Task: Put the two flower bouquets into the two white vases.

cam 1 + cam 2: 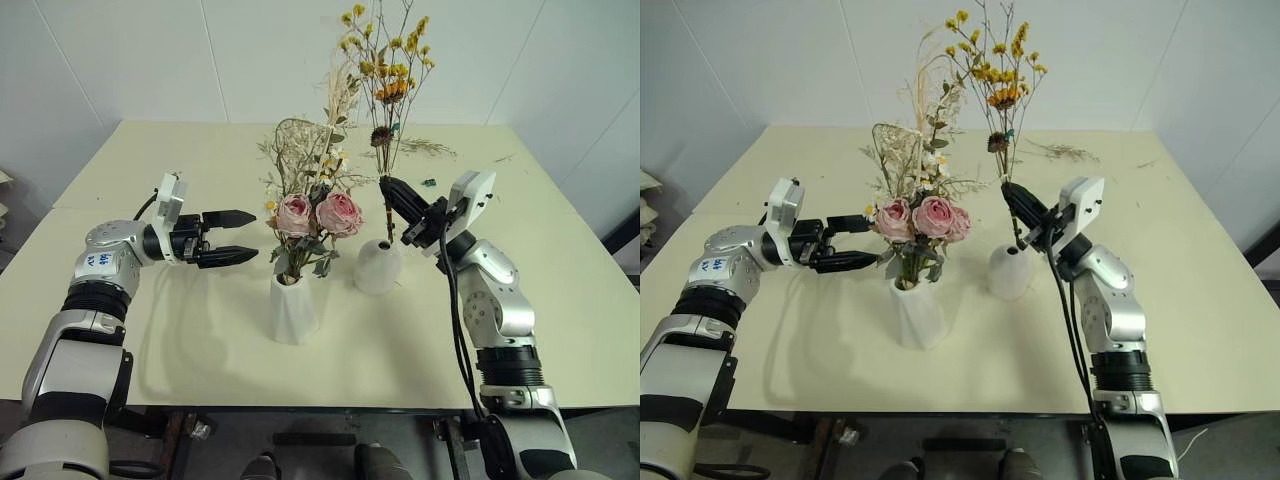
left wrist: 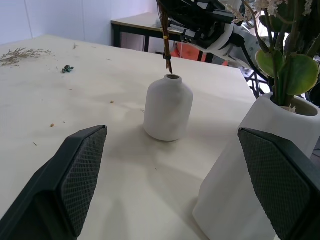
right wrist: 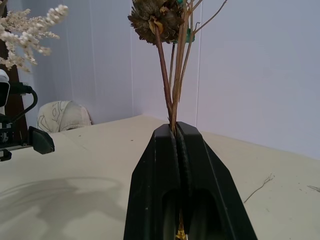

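Note:
The larger bouquet (image 1: 315, 205), with three pink roses, daisies and pale grasses, stands in the tall faceted white vase (image 1: 293, 310) at mid table. My left gripper (image 1: 238, 237) is open just left of the roses, holding nothing. My right gripper (image 1: 392, 190) is shut on the stems of the thin yellow-orange sprig (image 1: 388, 75), which stands upright. The sprig's stem tip (image 2: 168, 67) hangs right above the small hole of the round white vase (image 1: 378, 266), just at its mouth.
Loose dried twigs (image 1: 425, 147) and a small green scrap (image 1: 428, 182) lie on the far side of the pale table (image 1: 180, 330). A second table (image 2: 137, 22) stands beyond. White walls close the back.

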Available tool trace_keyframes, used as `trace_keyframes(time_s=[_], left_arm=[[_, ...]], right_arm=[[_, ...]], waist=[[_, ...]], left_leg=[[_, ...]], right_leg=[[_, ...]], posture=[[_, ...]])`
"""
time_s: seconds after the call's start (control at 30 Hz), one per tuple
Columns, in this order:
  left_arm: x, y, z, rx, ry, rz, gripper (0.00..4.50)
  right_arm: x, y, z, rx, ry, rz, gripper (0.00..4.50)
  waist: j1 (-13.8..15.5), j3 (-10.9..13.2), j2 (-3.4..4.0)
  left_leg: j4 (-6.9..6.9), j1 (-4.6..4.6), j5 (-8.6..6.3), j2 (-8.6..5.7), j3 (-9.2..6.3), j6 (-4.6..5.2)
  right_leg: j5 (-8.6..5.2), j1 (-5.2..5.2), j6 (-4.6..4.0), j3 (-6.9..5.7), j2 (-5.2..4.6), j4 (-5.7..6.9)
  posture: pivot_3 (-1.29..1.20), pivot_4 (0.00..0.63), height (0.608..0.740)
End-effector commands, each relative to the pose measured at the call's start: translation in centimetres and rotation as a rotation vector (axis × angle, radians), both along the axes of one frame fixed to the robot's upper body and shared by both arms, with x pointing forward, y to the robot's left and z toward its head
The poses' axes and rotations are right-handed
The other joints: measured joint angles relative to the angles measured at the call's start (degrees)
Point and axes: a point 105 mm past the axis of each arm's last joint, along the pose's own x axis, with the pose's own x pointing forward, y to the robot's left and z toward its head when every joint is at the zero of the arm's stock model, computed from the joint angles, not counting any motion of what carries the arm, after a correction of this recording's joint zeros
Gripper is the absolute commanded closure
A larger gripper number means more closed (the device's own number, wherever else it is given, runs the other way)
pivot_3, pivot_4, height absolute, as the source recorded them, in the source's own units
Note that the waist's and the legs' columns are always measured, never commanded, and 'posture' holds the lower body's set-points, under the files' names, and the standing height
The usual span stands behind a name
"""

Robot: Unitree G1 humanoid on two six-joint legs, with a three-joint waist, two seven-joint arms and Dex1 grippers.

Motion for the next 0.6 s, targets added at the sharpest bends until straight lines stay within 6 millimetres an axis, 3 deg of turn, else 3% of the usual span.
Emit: trace_keyframes(time_s=[0.03, 0.47, 0.6], left_arm=[[-1.4, 0.4, 1.2, -0.004, -0.037, -0.105, 0.00], [-1.5, 0.6, 1.2, -0.007, -0.039, -0.102, 0.00], [-1.5, 0.7, 1.2, -0.007, -0.040, -0.099, 0.00]], right_arm=[[-0.1, 0.2, 0.6, 0.014, -0.025, 0.014, 4.46], [0.2, 1.0, -0.7, 0.015, 0.012, 0.029, 4.46], [0.3, 1.1, 0.0, 0.023, -0.007, 0.026, 4.46]], waist=[[0.0, 0.0, 0.00], [0.0, 0.0, 0.00], [0.0, 0.0, 0.00]], left_leg=[[0.00, 0.00, 0.00, 0.00, 0.00, 0.00], [0.00, 0.01, 0.00, 0.00, -0.01, 0.00], [0.00, 0.02, 0.01, 0.00, -0.02, -0.01]], right_leg=[[0.00, 0.00, 0.00, 0.00, 0.00, 0.00], [0.00, 0.01, 0.00, 0.00, 0.01, 0.02], [0.00, 0.01, 0.00, 0.00, 0.01, 0.02]], posture=[[0.00, 0.150, 0.740], [0.00, 0.150, 0.740], [0.00, 0.150, 0.740]])
